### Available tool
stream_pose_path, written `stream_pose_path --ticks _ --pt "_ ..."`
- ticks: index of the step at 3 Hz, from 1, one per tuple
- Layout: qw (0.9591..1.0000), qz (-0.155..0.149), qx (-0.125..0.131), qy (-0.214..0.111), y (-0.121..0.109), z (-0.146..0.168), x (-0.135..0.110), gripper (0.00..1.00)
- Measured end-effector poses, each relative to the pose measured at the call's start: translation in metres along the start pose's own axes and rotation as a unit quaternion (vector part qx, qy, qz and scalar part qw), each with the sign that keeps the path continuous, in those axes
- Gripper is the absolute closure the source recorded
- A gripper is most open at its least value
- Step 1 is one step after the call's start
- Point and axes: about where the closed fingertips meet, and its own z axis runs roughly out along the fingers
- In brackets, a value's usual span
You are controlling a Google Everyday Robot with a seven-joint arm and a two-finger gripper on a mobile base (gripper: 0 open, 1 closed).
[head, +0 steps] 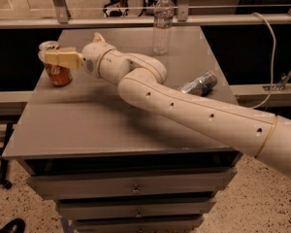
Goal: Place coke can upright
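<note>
Grey cabinet top (111,125) w/ drawers below. Water bottle (163,23) stands at the back; silver can (200,84) lies on its side at right. Coke can (58,74) is upright near the far-left edge. Gripper (49,53) is open round its upper part, one finger (63,58) across the front. Can prob. light, thin-walled, slick; dents easily, so hold mid-body w/ a gentle squeeze.

A grey table (111,125) with drawers (136,188) stands on speckled floor (262,198). A clear water bottle (163,23) stands upright near its far edge. A silver-and-blue can (199,84) lies on its side near the right edge. A white cable (273,47) hangs beyond. The gripper (52,56) sits over the table's far left corner.
</note>
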Motion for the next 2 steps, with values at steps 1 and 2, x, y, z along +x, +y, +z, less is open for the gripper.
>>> stream_pose_path --ticks 1,2 --pt "0.9992 -0.019 0.032 -0.017 -0.032 -0.015 -0.038 0.00" --pt "0.9945 -0.072 0.067 -0.038 -0.054 -0.033 -0.101 0.00"
